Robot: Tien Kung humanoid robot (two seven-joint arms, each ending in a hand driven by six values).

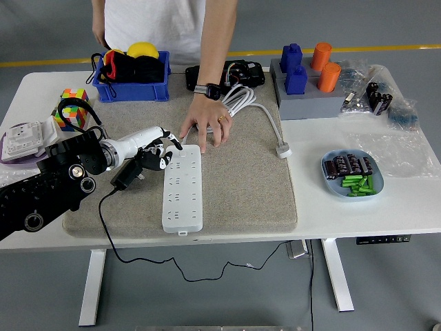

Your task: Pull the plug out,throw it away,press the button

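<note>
Plug out and lying loose; left hand at the strip's upper left edge.
Black plug (127, 175) rests on the grey mat (241, 200), just left of the white power strip (183, 187). Left hand (156, 151), fingers mostly curled, holds nothing. A person's hand (206, 127) pins the strip's far end. Mat right of the strip lies open.
</note>
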